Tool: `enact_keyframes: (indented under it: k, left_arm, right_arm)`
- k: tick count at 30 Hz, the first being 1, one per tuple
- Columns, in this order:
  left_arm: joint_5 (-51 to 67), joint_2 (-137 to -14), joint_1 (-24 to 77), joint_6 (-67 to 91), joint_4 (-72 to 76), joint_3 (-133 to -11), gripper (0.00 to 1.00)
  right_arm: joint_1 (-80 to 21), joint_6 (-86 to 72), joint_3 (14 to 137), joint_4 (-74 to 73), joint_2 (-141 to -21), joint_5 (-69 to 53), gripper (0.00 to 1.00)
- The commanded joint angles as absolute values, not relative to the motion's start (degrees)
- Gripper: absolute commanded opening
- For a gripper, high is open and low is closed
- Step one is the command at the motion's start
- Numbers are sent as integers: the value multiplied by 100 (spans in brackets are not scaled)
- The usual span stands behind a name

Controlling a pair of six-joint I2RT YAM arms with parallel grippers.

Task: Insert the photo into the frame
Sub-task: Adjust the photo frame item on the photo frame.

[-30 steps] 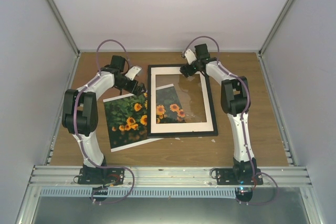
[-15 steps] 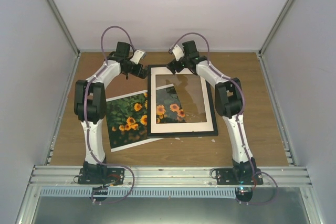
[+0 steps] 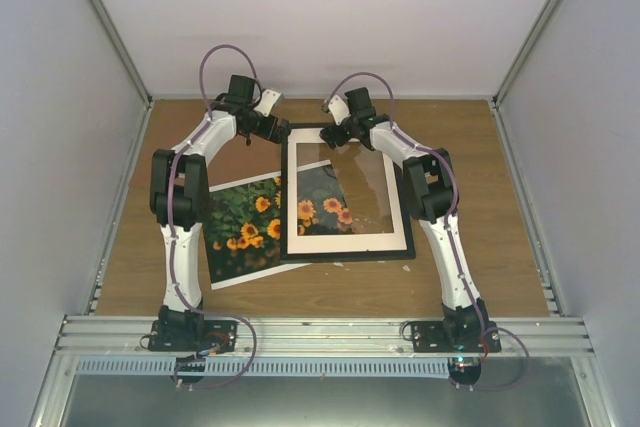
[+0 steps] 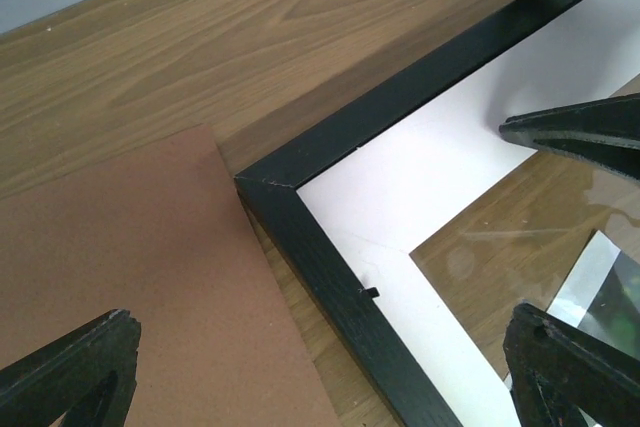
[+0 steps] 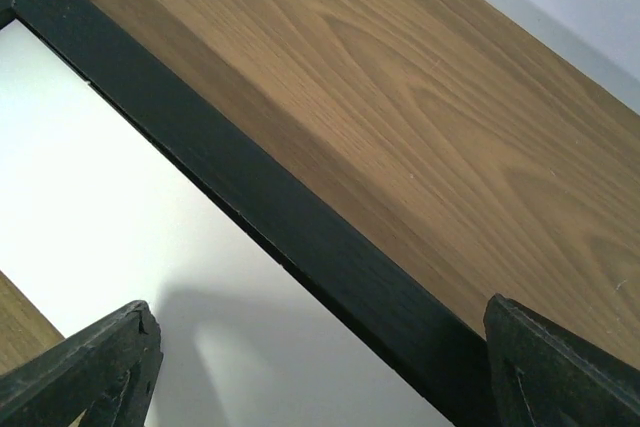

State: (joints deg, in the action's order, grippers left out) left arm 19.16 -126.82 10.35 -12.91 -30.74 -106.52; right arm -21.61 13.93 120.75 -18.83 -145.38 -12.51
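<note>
Two arms reach out to the far end of the frame [image 3: 345, 257], and you have both sets of jaws released, with nothing held in either. Your left gripper [image 3: 277, 132] hangs over the frame's 11 o'clock corner. In the left wrist view its fingers [image 4: 70, 377] stand wide apart, with the black corner and a strip of the white mat [image 3: 345, 242] between them. Your right gripper [image 3: 337, 135] sits over the frame's 12 o'clock rail, just beside the left one. In its own wrist view the fingers [image 5: 90, 367] are spread on either side of that rail, one over the mat and the other over the bare wood of the counter [image 3: 480, 207]. The left wrist view confirms this, showing one right finger above the rail and one above the mat, well apart.

The frame lies flat near the middle of the counter, long sides running from 6 to 12 o'clock, with the mat inside it and a clear sheet [image 3: 365, 187] reflecting light in the window.

The photo [image 3: 240, 232] is not in the frame. It lies flat on the counter at the frame's 8 o'clock side, turned at a slant. Its 3 o'clock part is tucked beneath the frame, so orange flowers show through the window's 7 o'clock corner.

A brown backing board [image 4: 130, 277] lies flat just outside the frame's 11 o'clock corner. From the left wrist view you cannot tell whether it touches the rail.
</note>
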Motion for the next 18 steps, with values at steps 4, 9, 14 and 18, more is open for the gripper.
enact_keyframes:
  k: [4, 9, 14, 18]
  left_arm:
    - [1778, -12837, 1055, -1274, -2892, -10731, 99]
    - [1661, -12985, 1099, -1314, -2711, -10904, 99]
    - [1448, -13527, 1339, -1398, -2690, -11537, 99]
    - [1325, -13799, 1496, -1415, -2629, -11791, 99]
  right_arm:
    - [-2189, 1483, 11915, -2017, -14560, -1259, 88]
    - [-2199, 1474, 12090, -2115, -14480, -1420, 88]
    - [-2118, 1391, 12058, -2138, -14192, -1517, 88]
    - [-2027, 1355, 11906, -2093, -14002, -1512, 88]
